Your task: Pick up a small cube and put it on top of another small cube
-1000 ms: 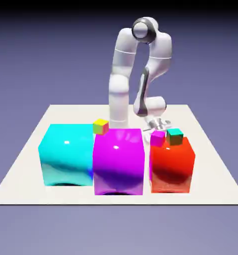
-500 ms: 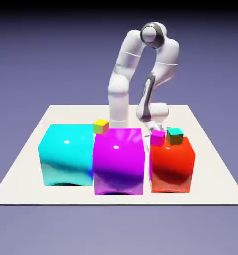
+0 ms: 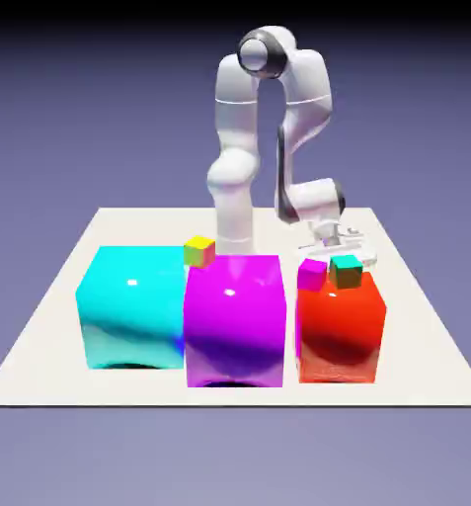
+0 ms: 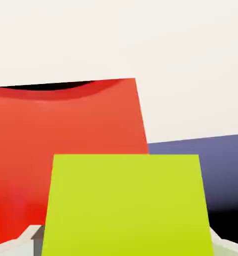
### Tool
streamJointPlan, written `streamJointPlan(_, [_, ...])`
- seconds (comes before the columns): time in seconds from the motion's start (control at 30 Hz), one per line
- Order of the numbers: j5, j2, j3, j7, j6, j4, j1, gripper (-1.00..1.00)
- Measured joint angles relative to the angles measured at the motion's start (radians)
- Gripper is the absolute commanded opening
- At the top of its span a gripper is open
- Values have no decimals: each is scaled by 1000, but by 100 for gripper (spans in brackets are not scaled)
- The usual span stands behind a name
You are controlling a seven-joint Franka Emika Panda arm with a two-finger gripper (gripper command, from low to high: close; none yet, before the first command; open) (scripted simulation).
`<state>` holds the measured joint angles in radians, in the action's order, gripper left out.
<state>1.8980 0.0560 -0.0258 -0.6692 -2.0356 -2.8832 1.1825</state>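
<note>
One small cube now clamped in the closed tool — arm swung toward the exterior view's right.

We are looking at a pale cream table lying before a plain blue-violet backdrop, which is darkening to near black along the top edge.

Three big glossy blocks stand in a row on a pale table: cyan block, magenta block, red block; the white arm's gripper hangs behind the red block, apparently closed; a teal-topped cube sits on it.
</note>
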Motion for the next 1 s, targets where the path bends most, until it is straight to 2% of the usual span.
streamJointPlan(0.37, [-465, 281, 321, 221, 81, 71, -397, -100])
streamJointPlan(0.83, [-912, 569, 173, 822, 323, 78, -878, -100])
streamJointPlan(0.93, [-929, 609, 150, 848, 337, 56, -862, -100])
streamJointPlan(1.0, [-843, 575, 97, 806, 260, 18, -906, -100])
